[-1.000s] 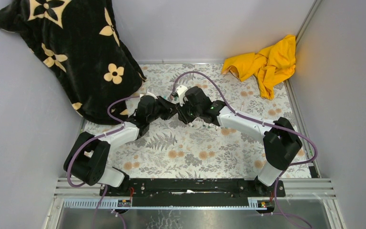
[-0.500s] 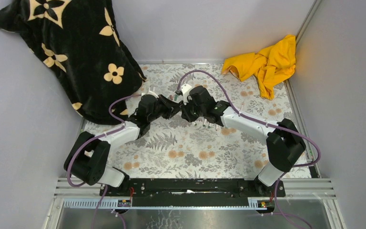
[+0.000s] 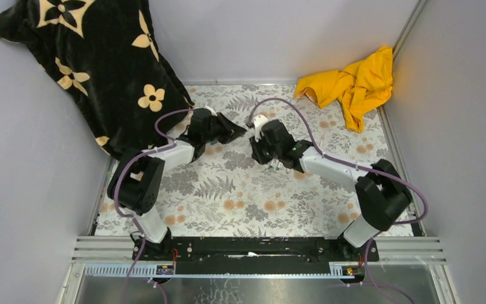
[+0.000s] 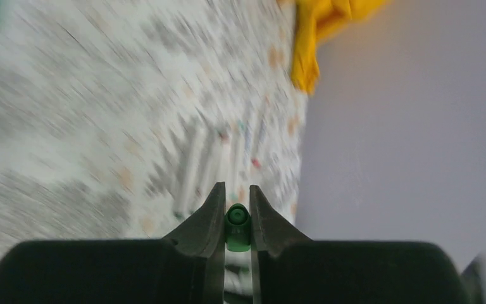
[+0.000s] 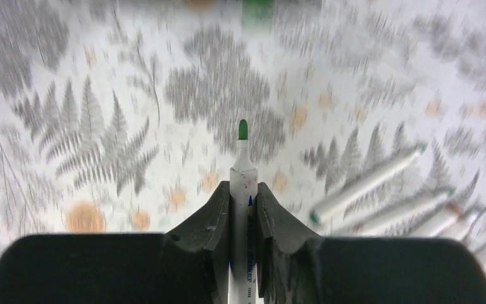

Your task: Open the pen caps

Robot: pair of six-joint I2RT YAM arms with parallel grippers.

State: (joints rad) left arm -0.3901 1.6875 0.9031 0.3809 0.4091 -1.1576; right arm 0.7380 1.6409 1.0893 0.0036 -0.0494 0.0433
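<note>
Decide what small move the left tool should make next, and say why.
Probably lower the left tool and release the green cap onto the table. The cap is pinched in that tool, clear of the pen, whose green tip shows bare in the right tool, so this pen looks opened.

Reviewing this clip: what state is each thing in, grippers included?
left gripper: shut on the green cap
green cap: off its pen, gripped
right gripper: shut on the white pen
white pen: uncapped, green tip bare
other pens: lying on the table, caps too blurred to judge
yellow cloth: crumpled
</note>
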